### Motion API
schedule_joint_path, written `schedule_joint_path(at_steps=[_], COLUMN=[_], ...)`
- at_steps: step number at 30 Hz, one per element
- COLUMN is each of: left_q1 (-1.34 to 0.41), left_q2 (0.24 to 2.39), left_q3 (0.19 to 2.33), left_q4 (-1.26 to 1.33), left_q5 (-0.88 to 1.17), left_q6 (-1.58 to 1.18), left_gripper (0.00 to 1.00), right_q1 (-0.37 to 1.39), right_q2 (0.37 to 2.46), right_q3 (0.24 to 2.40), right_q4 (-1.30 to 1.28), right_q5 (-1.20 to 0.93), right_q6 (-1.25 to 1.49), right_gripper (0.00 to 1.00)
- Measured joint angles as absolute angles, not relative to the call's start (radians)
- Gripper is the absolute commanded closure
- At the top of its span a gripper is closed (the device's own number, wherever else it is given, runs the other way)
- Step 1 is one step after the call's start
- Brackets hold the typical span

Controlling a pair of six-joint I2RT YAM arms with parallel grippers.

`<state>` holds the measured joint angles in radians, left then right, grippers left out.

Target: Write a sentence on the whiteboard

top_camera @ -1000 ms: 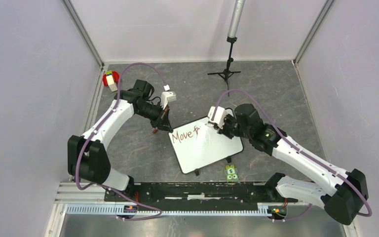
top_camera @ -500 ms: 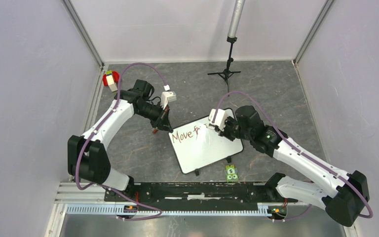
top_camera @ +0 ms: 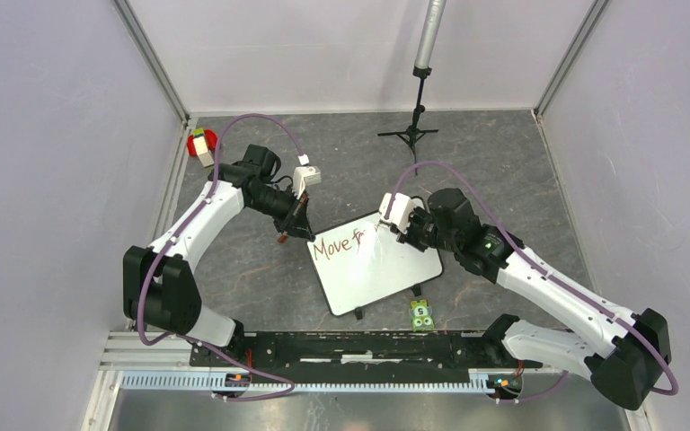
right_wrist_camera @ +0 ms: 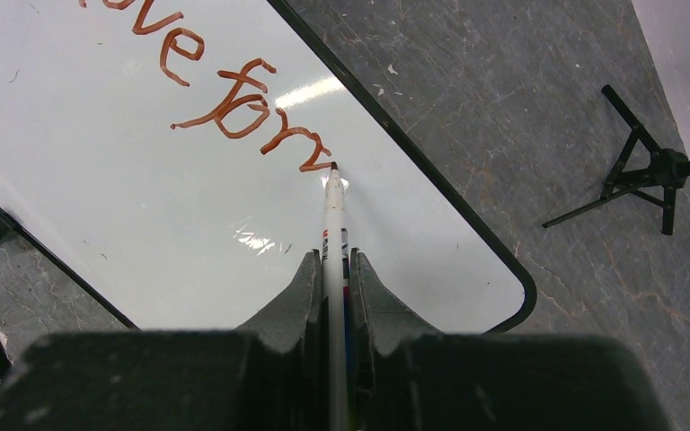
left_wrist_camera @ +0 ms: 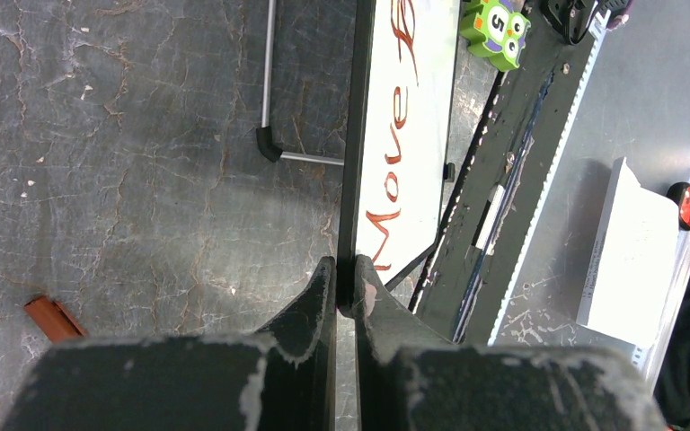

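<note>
**Now mid-word: marker down, board pinned at its corner**

Now we start at the right tool (right_wrist_camera: 332,262), which is clamped on a slim white marker (right_wrist_camera: 333,215). The barrel runs straight out between the jaws, so the wrist camera looks along it. The dark tip touches the whiteboard (right_wrist_camera: 117,215) at the end of the last reddish-brown stroke. A printed band on the barrel is too small for us to read.

Across the board, the left tool (left_wrist_camera: 345,269) is closed on the thin black rim at the corner beside the capital M. We judge that this pinch is there to stop the light board sliding or tipping on its short legs under the pen.

The whiteboard sits on the dark, cracked worktop (top_camera: 503,162) between the two arms, turned at an angle to them. The sentence (top_camera: 337,244) so far reads "Move", then a second word that begins "fo". The letters after that could be "r" or "rm", and we cannot settle which. The lower part of the board is bare, so we judge the writing is well short of finished.

Near the board's front corner stands a green owl block (top_camera: 421,313) marked "5". A small reddish-brown piece (left_wrist_camera: 52,316), possibly the marker's cap, lies on the worktop beside the left tool.
</note>
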<state>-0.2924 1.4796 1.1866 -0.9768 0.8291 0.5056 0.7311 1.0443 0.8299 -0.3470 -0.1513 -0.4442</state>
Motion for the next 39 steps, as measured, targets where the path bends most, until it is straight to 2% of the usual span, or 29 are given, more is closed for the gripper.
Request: schedule_joint_path(at_steps=[20, 39], left_q1=[-0.294, -0.294], left_q2=[1.480, 1.484], left_q3=[1.188, 1.192], left_q4=[-0.978, -0.982], left_q5=[0.829, 0.829], left_q6=[0.506, 0.506], left_gripper=[0.98, 0.98], right_q1=[0.731, 0.729], right_q2=[1.006, 1.045], right_q3=[0.793, 0.854], right_q4=[-0.379, -0.387], right_q5=[-0.160, -0.147], right_q6=[-0.459, -0.467], right_gripper=[1.00, 1.00])
